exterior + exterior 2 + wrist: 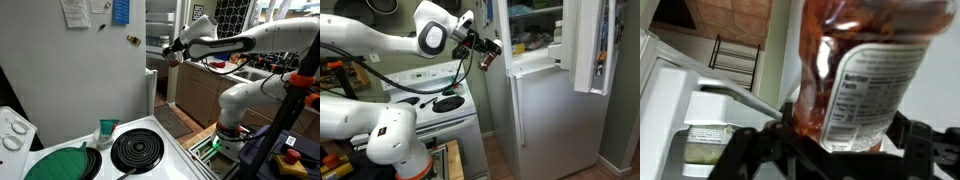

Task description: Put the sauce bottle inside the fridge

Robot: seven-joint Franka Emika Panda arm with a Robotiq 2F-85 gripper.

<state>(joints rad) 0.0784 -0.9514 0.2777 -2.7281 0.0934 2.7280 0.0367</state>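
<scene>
My gripper (172,49) is shut on the sauce bottle (860,70), a red-brown bottle with a pale nutrition label that fills the wrist view. In both exterior views the gripper (485,53) holds the bottle (483,58) in the air at the front of the tall white fridge (90,75). The fridge's upper door (588,45) stands open, and the shelves (535,25) inside hold items. The fridge's side bears paper notes and a blue card (120,12).
A white stove (150,150) with a black coil burner (137,150) and a green pot holder stands beside the fridge. A green-and-white container (107,131) sits on it. A jar (708,143) shows on a fridge shelf in the wrist view.
</scene>
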